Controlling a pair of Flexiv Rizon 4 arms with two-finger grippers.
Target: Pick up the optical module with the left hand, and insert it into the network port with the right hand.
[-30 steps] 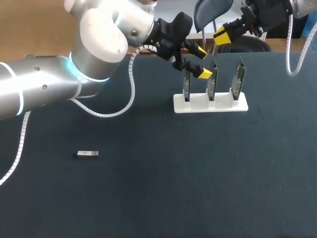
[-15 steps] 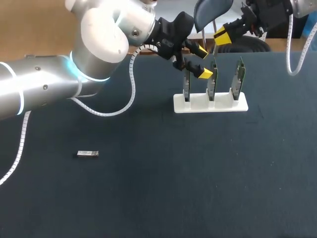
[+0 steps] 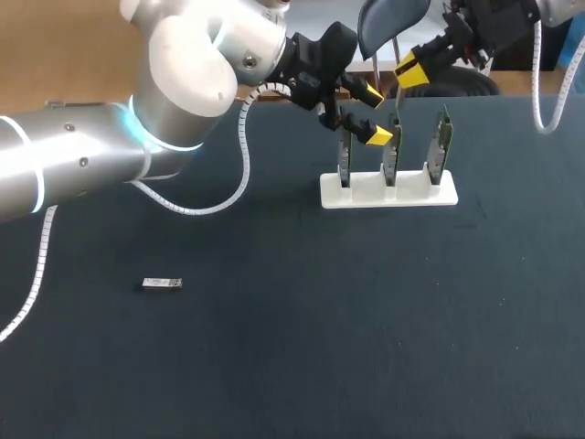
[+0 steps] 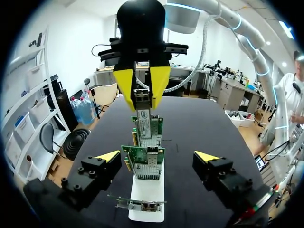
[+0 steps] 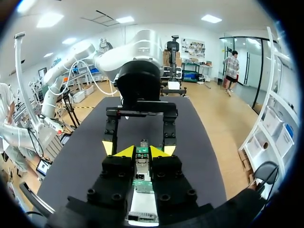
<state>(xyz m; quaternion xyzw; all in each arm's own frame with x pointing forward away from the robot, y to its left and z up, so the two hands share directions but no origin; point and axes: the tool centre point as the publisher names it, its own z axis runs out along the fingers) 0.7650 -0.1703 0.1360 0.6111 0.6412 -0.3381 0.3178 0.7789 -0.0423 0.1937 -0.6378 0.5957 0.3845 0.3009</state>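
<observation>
Currently: optical module (image 3: pixel 162 283) lying flat on the worktop (image 3: pixel 274 366), toward the left edge and about midway between the near and far edges. Long side roughly parallel to the near edge. Nothing touching it; well apart from both arms.

White stand (image 3: pixel 388 192) near the far edge, a little right of the middle. Three green network cards (image 3: pixel 391 151) upright in it, in a row parallel to the far edge.

Left pincer (image 3: pixel 372 114) above the left end of that row. Fingers spread wide, nothing between them. From the left wrist view: looking along the row, cards in line ahead, yellow tips well to either side and clear of them.

Right pincer (image 3: pixel 411 69) raised over the far edge, higher than the card tops. From the left wrist view: hanging over the middle of the row, fingers pointing down. Closed on a small silver module (image 4: pixel 141 99), one yellow tip on each side of it. Lower end of that piece just above the middle card; contact cannot be told. From the right wrist view: same piece between the tips, cards directly below.
</observation>
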